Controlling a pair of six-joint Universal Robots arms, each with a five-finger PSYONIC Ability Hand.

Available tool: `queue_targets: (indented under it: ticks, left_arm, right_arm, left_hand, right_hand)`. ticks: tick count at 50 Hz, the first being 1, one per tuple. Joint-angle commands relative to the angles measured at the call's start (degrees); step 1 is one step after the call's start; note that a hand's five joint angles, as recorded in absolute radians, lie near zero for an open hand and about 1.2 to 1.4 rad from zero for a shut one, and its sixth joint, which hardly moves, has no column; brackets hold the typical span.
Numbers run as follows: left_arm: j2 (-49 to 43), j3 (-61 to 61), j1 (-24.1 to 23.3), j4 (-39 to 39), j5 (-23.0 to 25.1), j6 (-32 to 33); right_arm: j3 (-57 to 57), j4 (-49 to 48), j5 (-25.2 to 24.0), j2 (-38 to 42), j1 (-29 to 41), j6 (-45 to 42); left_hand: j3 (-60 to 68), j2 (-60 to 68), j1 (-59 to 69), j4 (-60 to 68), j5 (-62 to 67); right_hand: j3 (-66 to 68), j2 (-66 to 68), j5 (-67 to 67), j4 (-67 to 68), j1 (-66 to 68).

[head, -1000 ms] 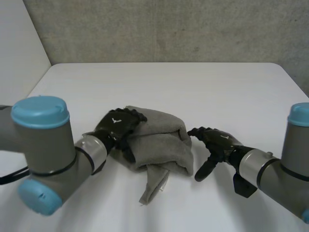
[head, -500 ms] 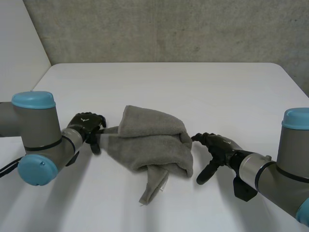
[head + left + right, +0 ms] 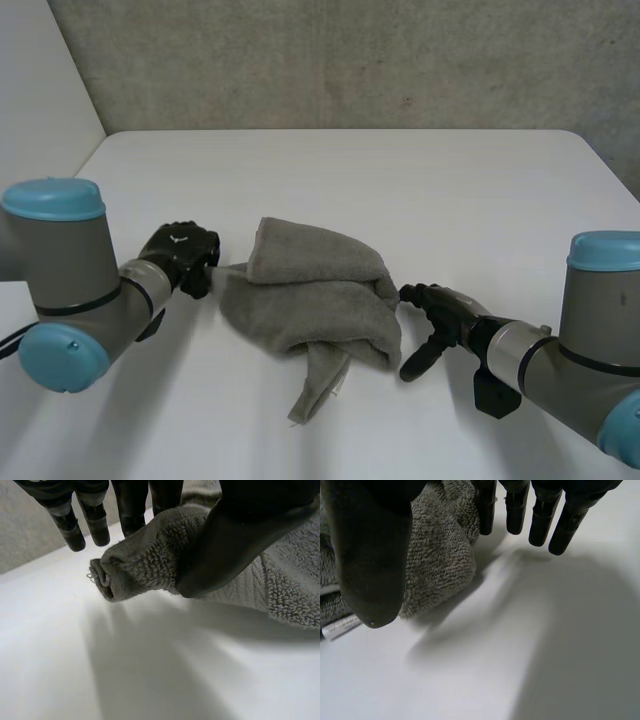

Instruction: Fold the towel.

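A grey towel (image 3: 310, 290) lies crumpled in a loose heap at the middle of the white table (image 3: 400, 180), with one end trailing toward the front. My left hand (image 3: 185, 255) is at the towel's left corner. In the left wrist view that corner (image 3: 145, 565) is pinched between the thumb (image 3: 235, 535) and the fingers. My right hand (image 3: 440, 315) rests beside the towel's right edge with relaxed, spread fingers. In the right wrist view its thumb (image 3: 367, 555) is against the towel (image 3: 437, 550) while the fingers hang over bare table.
A small white label (image 3: 340, 626) sticks out under the towel by my right thumb. A concrete wall (image 3: 350, 60) rises behind the table's far edge. Bare tabletop lies behind the towel and to both sides.
My left hand slid left off the top of the towel to its left corner and closed on it. The right hand stayed by the right edge.
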Motion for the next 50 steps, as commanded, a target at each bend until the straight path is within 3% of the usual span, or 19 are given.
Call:
queue_targets:
  ticks: [1, 5, 10, 12, 16, 18, 28, 32, 33, 34, 50]
  left_arm:
    - [6.1, -1.7, 0.8, 0.0, 0.0, 0.0]
    - [10.2, -2.5, 1.2, 0.0, 0.0, 0.0]
    - [13.4, -3.3, 3.1, 0.0, 0.1, 0.1]
    - [14.0, -3.4, 3.6, 0.0, 0.0, 0.1]
    - [14.7, -3.5, 4.8, 0.0, 0.0, 0.0]
    - [15.1, -3.6, 5.4, -0.1, 0.0, 0.0]
    - [18.4, -4.6, 6.4, -0.3, 3.5, -3.8]
    - [19.0, -4.5, 6.4, -0.3, 3.6, -4.7]
    - [19.1, -4.6, 6.3, -0.3, 3.6, -4.9]
    - [19.1, -4.6, 6.3, -0.3, 3.6, -4.9]
    - [19.4, -5.6, 6.1, -0.3, 3.6, -5.1]
  right_arm:
    - [-3.4, -0.1, -0.1, 3.1, 0.7, 3.3]
    - [-4.9, 0.0, -0.1, 4.3, 1.5, 4.1]
    - [-6.3, -0.1, -0.2, 4.9, 3.7, 5.8]
    - [-6.2, -0.1, -0.2, 4.8, 4.4, 6.5]
    - [-5.6, -0.2, -0.3, 4.2, 4.7, 6.5]
    - [-4.8, -0.3, -1.5, 3.1, 4.7, 6.7]
    - [-2.6, -0.7, -9.8, -0.1, 4.9, 9.8]
    - [-3.3, -1.3, -9.2, -0.6, 6.0, 9.4]
    - [-3.7, -1.2, -8.7, -0.7, 6.4, 9.1]
    - [-4.1, -1.0, -8.1, -0.9, 6.7, 8.9]
    - [-5.1, -1.5, -5.6, 1.0, 7.8, 8.8]
  left_hand:
    - [-2.6, 5.6, 4.8, -3.2, 4.1]
    - [-2.6, 5.3, 4.5, -3.2, 3.8]
    - [-2.6, 5.1, 4.3, -3.2, 3.6]
    - [-2.6, 5.1, 4.3, -3.2, 3.6]
    - [-2.6, 5.1, 4.3, -3.2, 3.6]
    - [-2.6, 5.1, 4.3, -3.2, 3.6]
    - [-2.6, 5.1, 4.3, -3.2, 3.6]
    - [-2.6, 5.1, 4.3, -3.2, 3.6]
    - [-2.6, 5.1, 4.3, -3.2, 3.6]
    - [-2.6, 5.1, 4.3, -3.2, 3.6]
    - [-2.6, 4.6, 3.8, -3.2, 3.1]
  right_hand:
    - [-1.9, 1.9, 0.6, -3.0, 1.4]
    - [-1.9, 3.1, 1.8, -3.0, 2.6]
    - [-1.9, 16.0, 14.7, -3.0, 15.6]
    - [-1.9, 31.8, 30.5, -3.0, 31.3]
    - [-1.9, 45.3, 44.0, -3.0, 44.8]
    - [-1.9, 61.5, 60.2, -3.0, 61.1]
    - [-1.9, 61.9, 60.6, -3.0, 61.4]
    - [-1.9, 61.9, 60.6, -3.0, 61.4]
    - [-1.9, 41.3, 40.0, -3.0, 40.8]
    - [-1.9, 29.5, 28.2, -3.0, 29.0]
    - [-1.9, 30.0, 28.7, -3.0, 29.5]
